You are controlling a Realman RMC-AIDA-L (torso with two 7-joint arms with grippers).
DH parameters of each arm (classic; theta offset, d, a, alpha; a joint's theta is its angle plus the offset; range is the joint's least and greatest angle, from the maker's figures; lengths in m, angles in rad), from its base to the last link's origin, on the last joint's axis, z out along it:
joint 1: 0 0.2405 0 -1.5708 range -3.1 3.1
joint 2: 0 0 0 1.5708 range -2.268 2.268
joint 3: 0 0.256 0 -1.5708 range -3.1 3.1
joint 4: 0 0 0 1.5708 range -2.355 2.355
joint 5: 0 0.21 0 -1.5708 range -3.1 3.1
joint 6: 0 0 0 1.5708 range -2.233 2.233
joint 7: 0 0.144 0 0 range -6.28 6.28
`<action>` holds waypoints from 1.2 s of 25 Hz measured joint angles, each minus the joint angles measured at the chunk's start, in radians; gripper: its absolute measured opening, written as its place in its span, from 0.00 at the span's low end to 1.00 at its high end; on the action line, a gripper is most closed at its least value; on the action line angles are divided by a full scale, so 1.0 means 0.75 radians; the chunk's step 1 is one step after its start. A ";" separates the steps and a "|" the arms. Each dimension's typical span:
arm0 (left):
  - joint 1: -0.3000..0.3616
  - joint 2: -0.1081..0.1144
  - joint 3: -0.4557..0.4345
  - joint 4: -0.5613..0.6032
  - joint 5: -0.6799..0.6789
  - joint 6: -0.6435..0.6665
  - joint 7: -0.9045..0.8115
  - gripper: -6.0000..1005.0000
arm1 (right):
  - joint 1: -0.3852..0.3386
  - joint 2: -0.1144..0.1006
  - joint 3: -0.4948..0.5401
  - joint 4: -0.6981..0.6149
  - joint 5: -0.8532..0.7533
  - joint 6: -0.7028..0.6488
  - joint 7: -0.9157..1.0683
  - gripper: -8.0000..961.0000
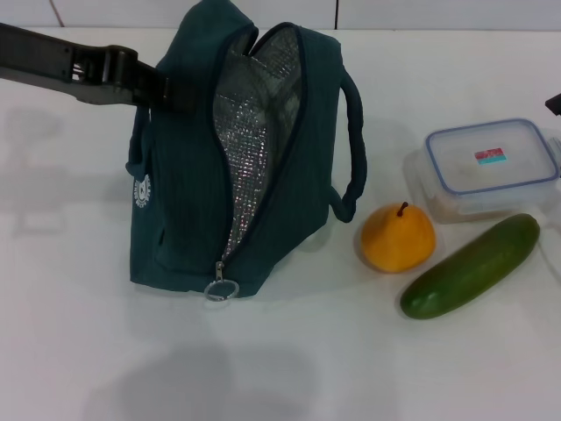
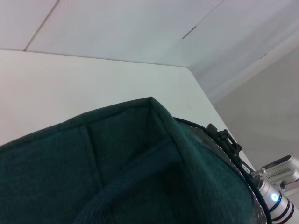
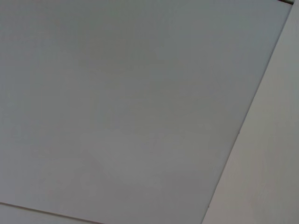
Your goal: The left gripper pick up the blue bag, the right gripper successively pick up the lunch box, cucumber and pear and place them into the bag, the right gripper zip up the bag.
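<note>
The blue bag stands upright on the white table, unzipped, its silver foil lining showing. My left gripper reaches in from the left and is shut on the bag's upper left side; the lower part of its wrist view is filled with the bag's fabric. To the right of the bag lie the pear, the cucumber and, behind them, the lunch box with its lid on. Only a black tip of my right gripper shows at the right edge, above the lunch box; it also shows beyond the bag.
The bag's ring zipper pull hangs at the low front end of the zipper. One loop handle droops on the side facing the pear. White table stretches in front of everything.
</note>
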 joint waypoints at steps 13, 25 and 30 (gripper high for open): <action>0.000 0.000 0.000 0.000 -0.002 0.000 0.005 0.05 | 0.003 0.000 -0.037 -0.017 -0.030 0.084 -0.049 0.67; 0.000 0.000 0.000 0.000 -0.001 0.000 0.007 0.05 | -0.002 0.000 -0.037 -0.029 -0.028 0.066 -0.051 0.27; 0.000 0.000 0.000 0.000 -0.001 0.000 0.007 0.05 | 0.001 0.000 -0.032 -0.030 -0.025 0.042 -0.084 0.22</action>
